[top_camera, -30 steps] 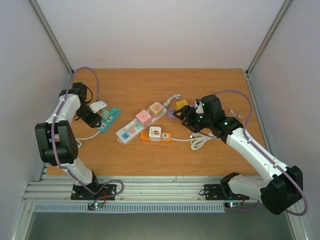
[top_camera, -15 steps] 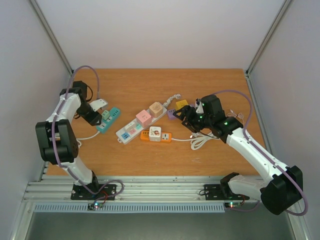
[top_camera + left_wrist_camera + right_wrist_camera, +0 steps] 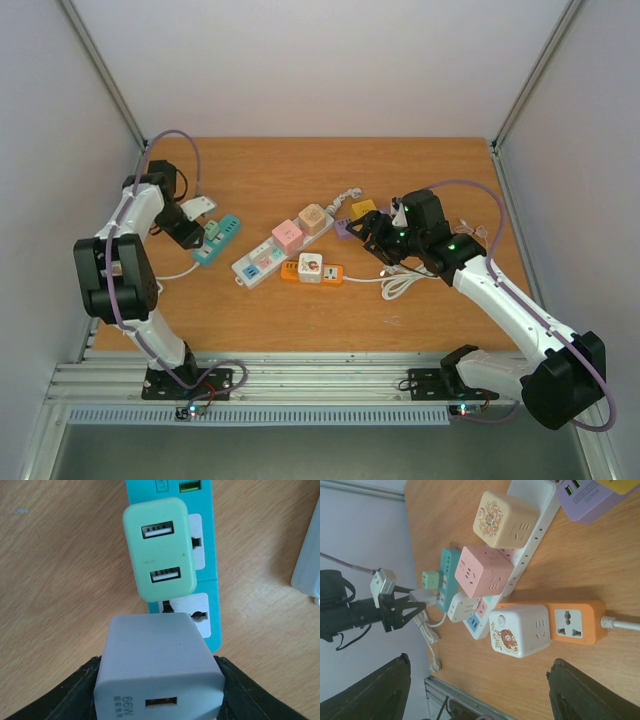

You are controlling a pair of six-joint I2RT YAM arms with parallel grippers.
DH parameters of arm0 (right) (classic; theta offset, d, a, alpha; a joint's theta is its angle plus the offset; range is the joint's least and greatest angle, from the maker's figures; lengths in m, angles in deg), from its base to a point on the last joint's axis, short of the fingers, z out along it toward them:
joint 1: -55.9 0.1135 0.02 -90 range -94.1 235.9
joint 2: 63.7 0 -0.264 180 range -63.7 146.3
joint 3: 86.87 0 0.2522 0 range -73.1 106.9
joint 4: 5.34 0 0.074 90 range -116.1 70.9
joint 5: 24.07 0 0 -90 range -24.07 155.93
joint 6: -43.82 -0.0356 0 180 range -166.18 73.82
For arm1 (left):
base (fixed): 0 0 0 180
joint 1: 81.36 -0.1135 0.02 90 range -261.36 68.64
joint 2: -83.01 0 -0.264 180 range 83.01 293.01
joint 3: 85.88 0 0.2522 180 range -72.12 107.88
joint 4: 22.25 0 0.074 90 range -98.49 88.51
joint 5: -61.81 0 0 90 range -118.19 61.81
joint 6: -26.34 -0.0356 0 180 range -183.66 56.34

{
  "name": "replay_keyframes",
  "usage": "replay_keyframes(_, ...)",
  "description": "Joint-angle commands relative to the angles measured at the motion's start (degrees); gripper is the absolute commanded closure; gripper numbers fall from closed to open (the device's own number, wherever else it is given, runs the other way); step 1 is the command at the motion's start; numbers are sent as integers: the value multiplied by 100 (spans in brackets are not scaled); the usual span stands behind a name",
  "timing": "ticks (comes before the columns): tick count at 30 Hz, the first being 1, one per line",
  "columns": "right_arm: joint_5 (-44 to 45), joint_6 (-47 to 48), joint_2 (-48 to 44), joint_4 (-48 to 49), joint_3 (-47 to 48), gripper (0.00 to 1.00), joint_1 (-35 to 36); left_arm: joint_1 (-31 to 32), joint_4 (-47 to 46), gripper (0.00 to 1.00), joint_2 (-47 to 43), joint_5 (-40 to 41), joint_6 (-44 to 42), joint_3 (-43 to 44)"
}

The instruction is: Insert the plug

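Orange-brown wooden tabletop (image 3: 300,170) between plain white walls (image 3: 320,60), metal rail (image 3: 320,382) in front

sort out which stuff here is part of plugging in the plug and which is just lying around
In the job:
grey charger
left fingers, gripping it
teal power strip

Lying about:
mint usb adapter, sitting on that strip
white power strip
pink cube
beige cube
orange strip
purple adapter

Robot lab cell: white panel walls (image 3: 300,70), aluminium rail (image 3: 330,378), wooden table (image 3: 290,170).
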State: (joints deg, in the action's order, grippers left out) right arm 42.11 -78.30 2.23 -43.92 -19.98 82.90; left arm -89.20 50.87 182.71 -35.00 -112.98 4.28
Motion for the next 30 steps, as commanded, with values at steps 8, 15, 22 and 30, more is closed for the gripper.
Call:
replay_keyframes(8, 75, 98, -125, 103, 90, 24, 33, 56, -15, 53, 649, 97, 342, 252)
replay_keyframes(15, 96, 92, -144, 82, 57, 24, 33, 55, -117, 54, 740, 216, 488, 197)
replay_keyframes(22, 98, 101, -166, 80, 42, 24, 33, 72, -373, 54, 614, -2, 408, -115)
replay_keyframes(30, 107, 109, -195, 47, 33, 24, 33, 25, -564, 49, 377, -661, 651, -234)
